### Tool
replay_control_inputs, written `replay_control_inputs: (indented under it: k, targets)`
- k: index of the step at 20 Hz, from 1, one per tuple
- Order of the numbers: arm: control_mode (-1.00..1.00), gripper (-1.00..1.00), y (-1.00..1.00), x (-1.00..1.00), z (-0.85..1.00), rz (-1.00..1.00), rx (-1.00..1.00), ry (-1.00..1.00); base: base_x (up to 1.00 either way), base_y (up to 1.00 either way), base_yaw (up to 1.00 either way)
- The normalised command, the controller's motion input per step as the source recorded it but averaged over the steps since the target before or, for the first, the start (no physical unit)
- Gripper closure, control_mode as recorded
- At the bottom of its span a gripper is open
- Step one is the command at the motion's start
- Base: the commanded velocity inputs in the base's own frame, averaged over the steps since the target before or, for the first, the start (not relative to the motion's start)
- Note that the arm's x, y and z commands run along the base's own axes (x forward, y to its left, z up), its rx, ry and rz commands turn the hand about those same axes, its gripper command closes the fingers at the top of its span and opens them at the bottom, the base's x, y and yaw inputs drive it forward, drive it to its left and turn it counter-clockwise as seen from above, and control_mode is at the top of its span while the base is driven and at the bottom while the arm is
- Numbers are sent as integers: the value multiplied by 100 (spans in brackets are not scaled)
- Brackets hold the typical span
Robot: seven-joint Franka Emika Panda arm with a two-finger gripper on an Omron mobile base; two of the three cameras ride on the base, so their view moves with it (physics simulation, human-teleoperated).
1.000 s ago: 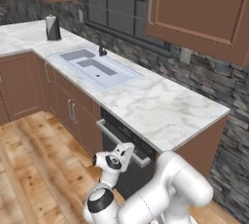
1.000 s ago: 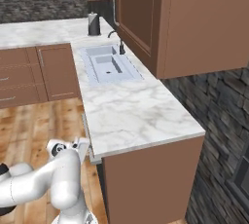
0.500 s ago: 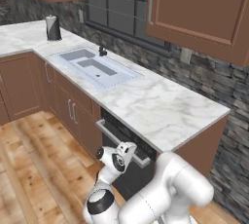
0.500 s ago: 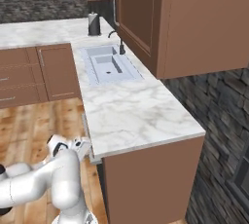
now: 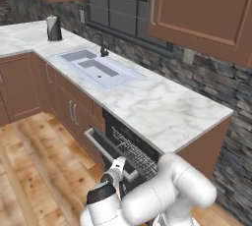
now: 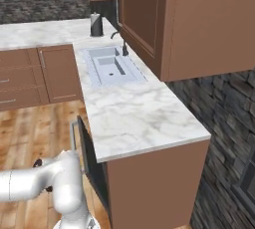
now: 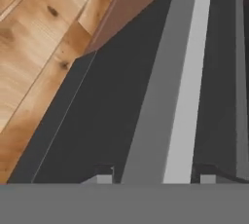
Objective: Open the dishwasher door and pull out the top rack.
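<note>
Dishwasher door (image 5: 106, 144) hangs partly ajar beneath the marble worktop (image 5: 162, 112), its top rack (image 5: 132, 150) (wire grid glimpsed inside) not yet drawn out. Claw (image 7: 154, 178) straddles the silver handle (image 7: 177, 86) with its 2 tips, seemingly clamped there to swing the door down.

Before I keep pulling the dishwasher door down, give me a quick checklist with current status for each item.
1. Handle between the fingers: ok. In the hand view the silver handle runs up between the two fingertips of the end effector.
2. Firm grip on the handle: cannot tell; contact at the pads is not visible.
3. Dishwasher door started opening: ok, tilted partly out from the counter.
4. Door fully down: not ok, it is only partly open.
5. Top rack visible: ok, wire grid shows inside the gap, not yet pulled out.
6. Floor in front of the door: ok, nothing seen lying there.
</note>
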Motion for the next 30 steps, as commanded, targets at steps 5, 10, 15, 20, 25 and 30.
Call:
replay_control_inputs:
  k: [5,10,15,20,25,30]
  targets:
    - [-100,100,100,-100,-77,0,11,62,0,0,0]
    - [-100,100,100,-99,-45,0,16,73,0,0,0]
    - [-100,100,98,-63,-17,-13,16,83,0,0,0]
    - [-100,100,77,-22,-4,-25,11,91,0,0,0]
    - [-100,100,20,-20,35,-28,13,51,0,0,0]
    - [-100,100,0,-16,99,-13,6,-1,0,0,0]
